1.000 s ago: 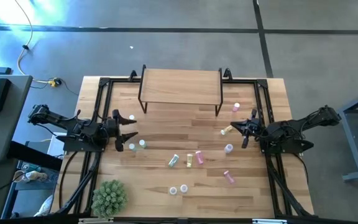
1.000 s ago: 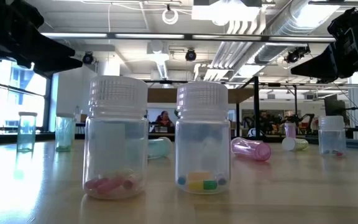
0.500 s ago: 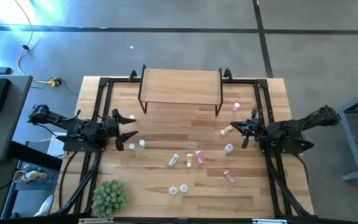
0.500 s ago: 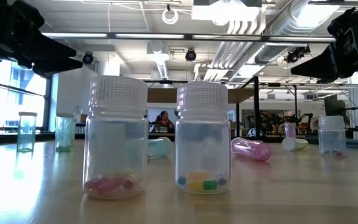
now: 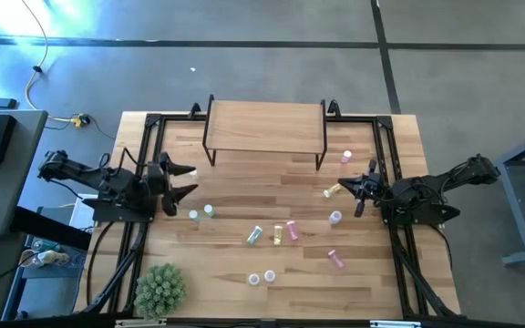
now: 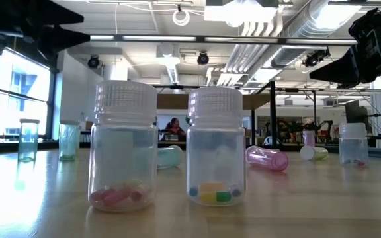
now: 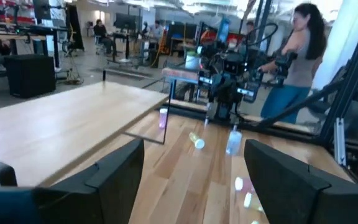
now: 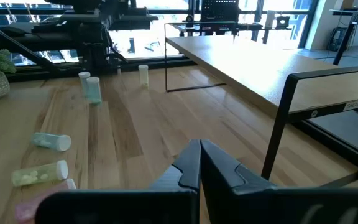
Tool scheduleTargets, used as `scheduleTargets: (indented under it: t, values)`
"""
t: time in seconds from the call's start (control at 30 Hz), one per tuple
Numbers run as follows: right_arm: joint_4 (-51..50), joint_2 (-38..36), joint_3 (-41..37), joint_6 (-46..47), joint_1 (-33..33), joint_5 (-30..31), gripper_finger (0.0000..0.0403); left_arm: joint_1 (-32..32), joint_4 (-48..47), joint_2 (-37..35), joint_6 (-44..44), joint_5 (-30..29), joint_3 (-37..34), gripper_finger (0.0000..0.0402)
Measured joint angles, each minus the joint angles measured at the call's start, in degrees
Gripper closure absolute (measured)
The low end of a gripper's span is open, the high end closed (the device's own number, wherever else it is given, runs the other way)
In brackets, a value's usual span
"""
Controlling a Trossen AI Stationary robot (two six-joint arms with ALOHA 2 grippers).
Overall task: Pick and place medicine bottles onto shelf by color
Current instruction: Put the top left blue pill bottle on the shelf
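**Small bottles scattered, shelf top bare**

Now my left gripper (image 5: 184, 180) hovers at the table's left edge, its dark fingers spread wide apart and holding nothing. My right gripper (image 5: 365, 189) waits near the right edge, fingers pressed together, just beside a lying yellow medicine bottle (image 5: 333, 191). The small light-wood shelf on black metal legs (image 5: 265, 125) stands at the table's far side. Two pale green bottles (image 5: 200, 213) stand upright near my left gripper.

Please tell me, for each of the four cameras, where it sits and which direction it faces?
High: above the table, facing down; both arms, shelf.
Low: at tabletop height, facing the room; two near bottles; arms above.
Left wrist: toward the right arm; open left hand.
Right wrist: toward the left arm; shut right hand.
Shared: both wrist views show the shelf.
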Motion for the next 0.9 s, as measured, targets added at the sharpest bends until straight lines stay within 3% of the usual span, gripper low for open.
scheduleTargets:
  t: [0.27,0.47,0.9]
  values:
    - [-0.24,0.01,0.00,0.00,-0.01,0.00,0.0403,0.02,-11.64,13.41,-5.43,-3.22,11.94,0.0133]
    - [-0.24,0.02,0.00,0.00,-0.02,0.00,0.0403,0.02,-24.15,23.56,-14.47,-2.85,19.76,0.0133]
    - [-0.24,0.02,0.00,0.00,0.00,0.00,0.0403,0.02,-26.35,39.74,-32.20,1.84,20.39,0.0133]
